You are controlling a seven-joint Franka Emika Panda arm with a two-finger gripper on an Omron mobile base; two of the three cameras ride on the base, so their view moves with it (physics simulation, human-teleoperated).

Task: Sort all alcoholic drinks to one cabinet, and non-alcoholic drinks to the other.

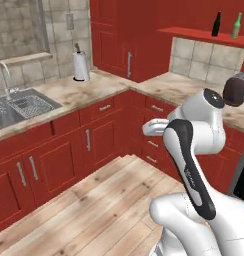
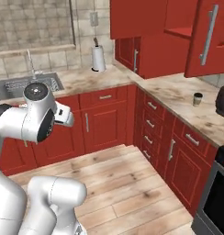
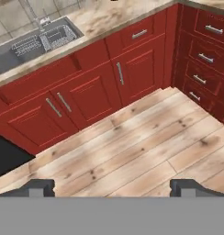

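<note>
While our gripper hangs over the plank floor with its two fingertips spread as wide as they go and nothing between them, we count what we can see. Nearest is one short tan paper cup with a dark lid, upright on the right-hand counter. We judge it light and easily crushed, so we would pinch it gently around the middle. Farther off, on the open cabinet shelf, stand two slim glass bottles: one near-black bottle and one green bottle, just beside each other. Glass will be stiff, heavy, slippery and breakable; we would grasp each firmly around the body.
</note>
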